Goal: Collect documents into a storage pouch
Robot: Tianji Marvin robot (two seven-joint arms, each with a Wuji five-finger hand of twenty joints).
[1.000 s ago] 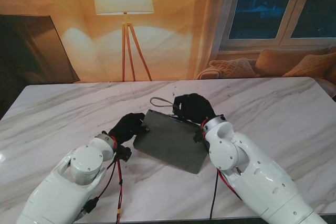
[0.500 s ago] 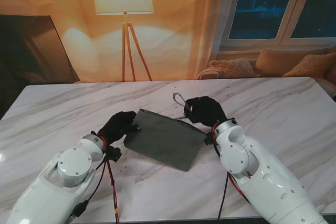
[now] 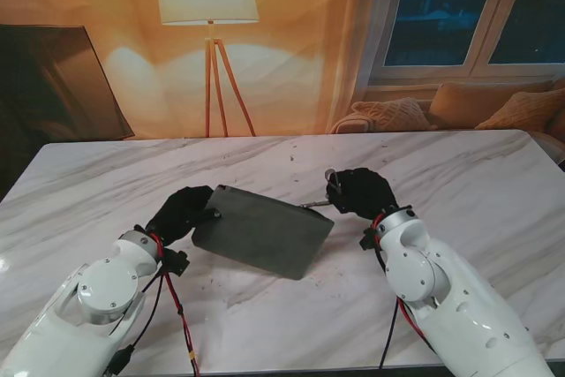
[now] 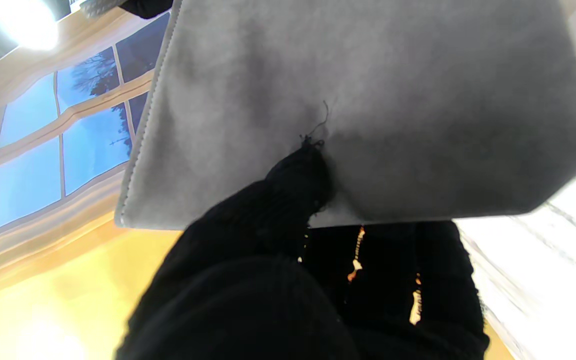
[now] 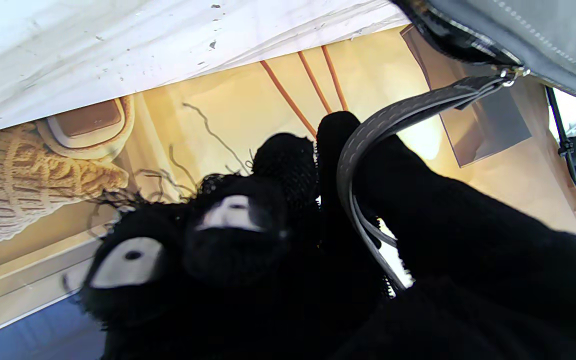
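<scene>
**Pouch held at both ends**

Your hands hold the grey pouch (image 3: pixel 260 231) up above the bench at centre. Your left hand (image 3: pixel 181 212) pinches its 9 o'clock edge; your right hand (image 3: pixel 360 193), at 3 o'clock, is closed round its strap (image 5: pixel 368 137).

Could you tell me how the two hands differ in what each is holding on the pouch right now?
The left hand pinches the grey pouch's fabric edge, while the right hand holds its thin strap. The left hand sits against the pouch body; the right hand is apart from it, with the strap spanning the gap. Both wear black gloves.
</scene>
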